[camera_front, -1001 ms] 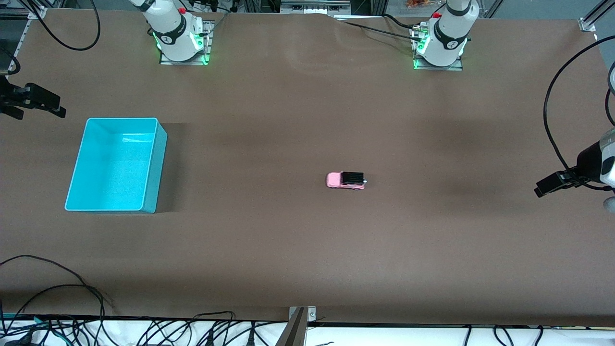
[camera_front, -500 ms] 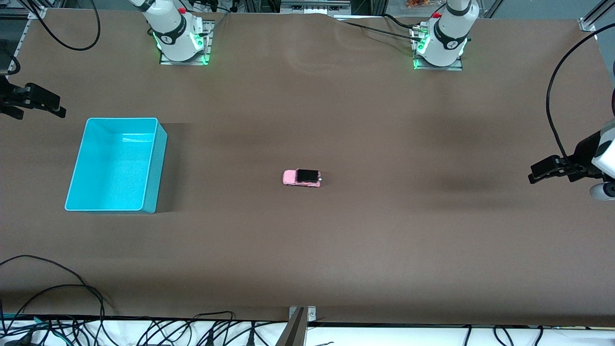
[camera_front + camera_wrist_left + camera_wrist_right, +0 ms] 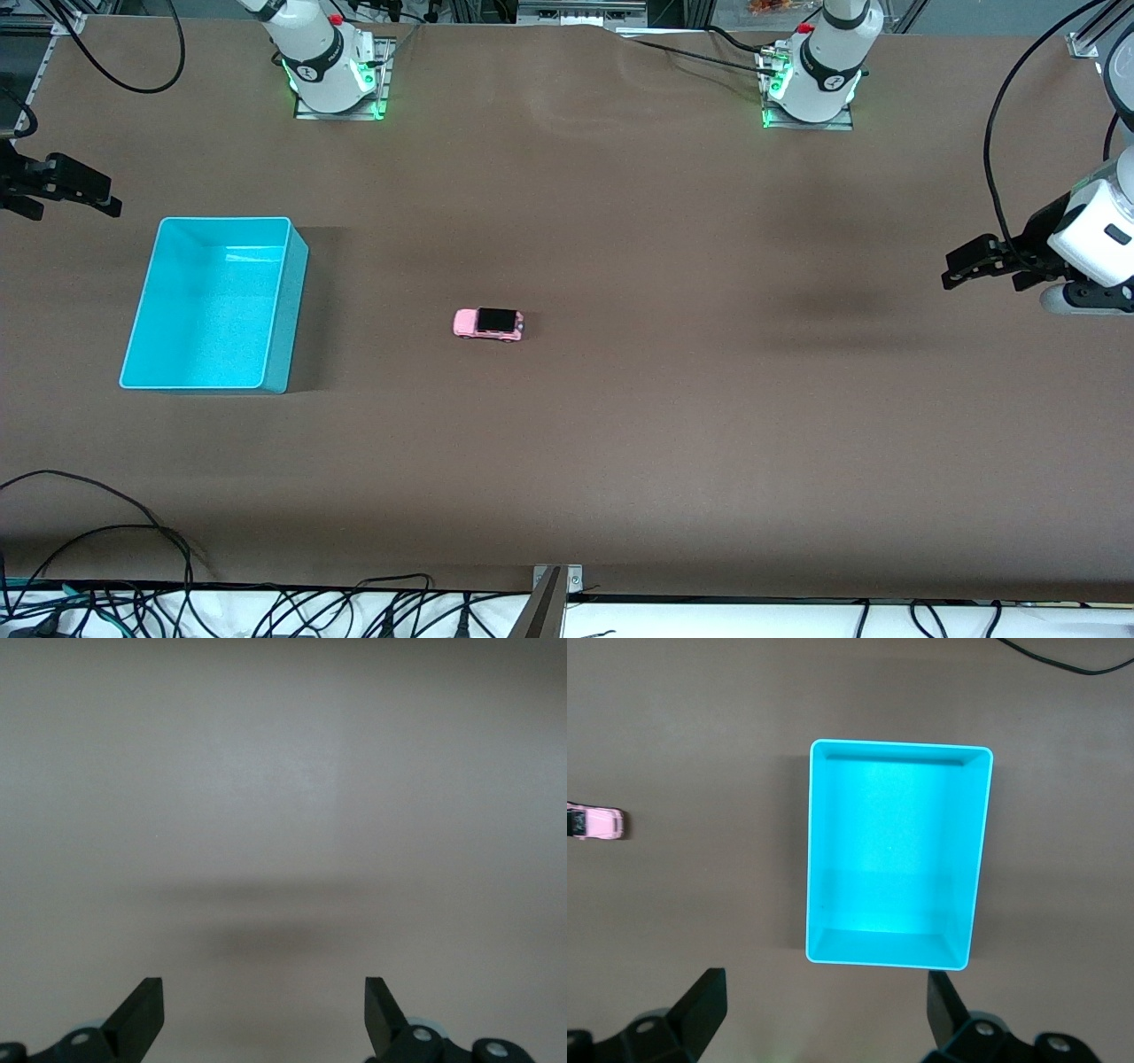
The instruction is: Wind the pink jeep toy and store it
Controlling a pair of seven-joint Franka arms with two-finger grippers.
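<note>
The jeep (image 3: 488,323), pale pink with a black roof, stood on its wheels mid-tabletop (image 3: 620,443), well apart from the turquoise bin (image 3: 288,301). The tabletop was plain brown. Both hands hung spread and empty: left hand (image 3: 961,270) at its own end, right hand (image 3: 824,1005) over the bin.

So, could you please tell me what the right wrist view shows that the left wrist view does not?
Only the right wrist view shows the turquoise bin, with nothing in it, and the pink jeep toy on the table apart from it. Only the left wrist view shows a soft shadow on bare brown table, with no objects. Both share that table surface and their own open gripper at the frame edge: right gripper, left gripper.
</note>
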